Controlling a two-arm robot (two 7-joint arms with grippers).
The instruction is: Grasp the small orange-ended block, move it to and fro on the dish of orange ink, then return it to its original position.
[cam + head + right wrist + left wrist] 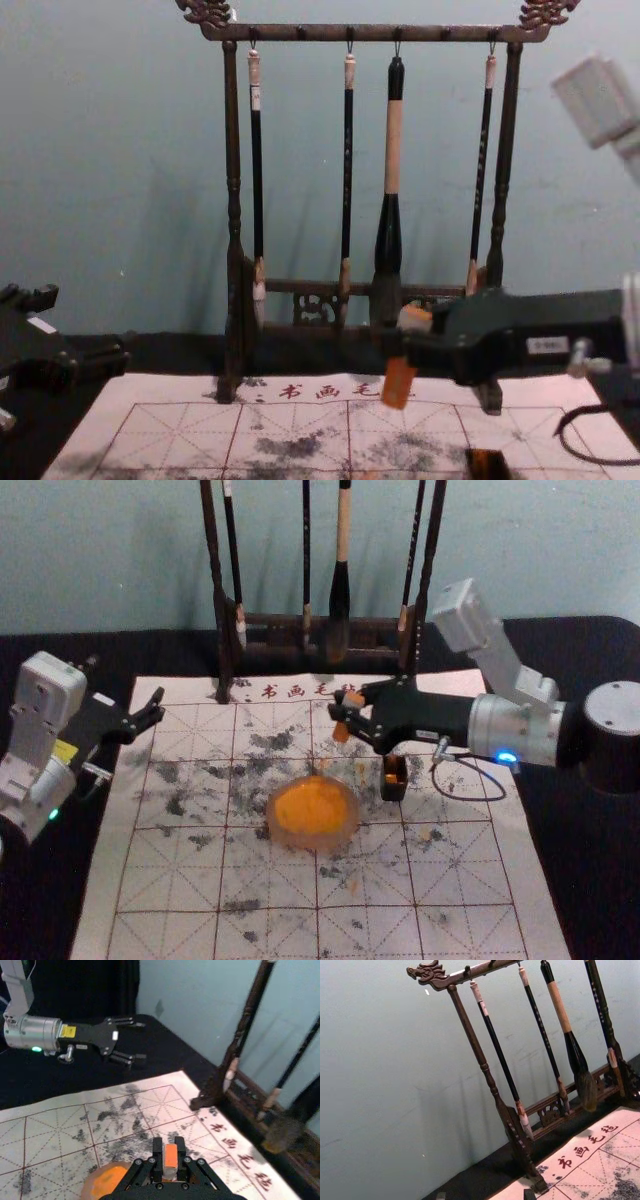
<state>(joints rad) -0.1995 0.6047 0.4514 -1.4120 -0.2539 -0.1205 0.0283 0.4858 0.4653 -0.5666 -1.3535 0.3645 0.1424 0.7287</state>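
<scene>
My right gripper (350, 714) is shut on the small orange-ended block (343, 729), raised behind and a little right of the dish of orange ink (312, 811). In the right wrist view, the block (171, 1156) sits between the fingertips of that same gripper (169, 1147), and part of the dish (103, 1182) shows. From the chest, the block (398, 382) looks tilted, its lower orange end hanging above the mat. Off at the left edge of the mat, my left gripper (152, 711) stands open and idle.
A small dark open box (394, 778) with orange inside stands right of the dish, below the right gripper. Behind, a wooden rack (232, 200) holds hanging brushes, the thickest brush (392, 150) close behind the block. An ink-smudged mat (270, 910) lies under the dish.
</scene>
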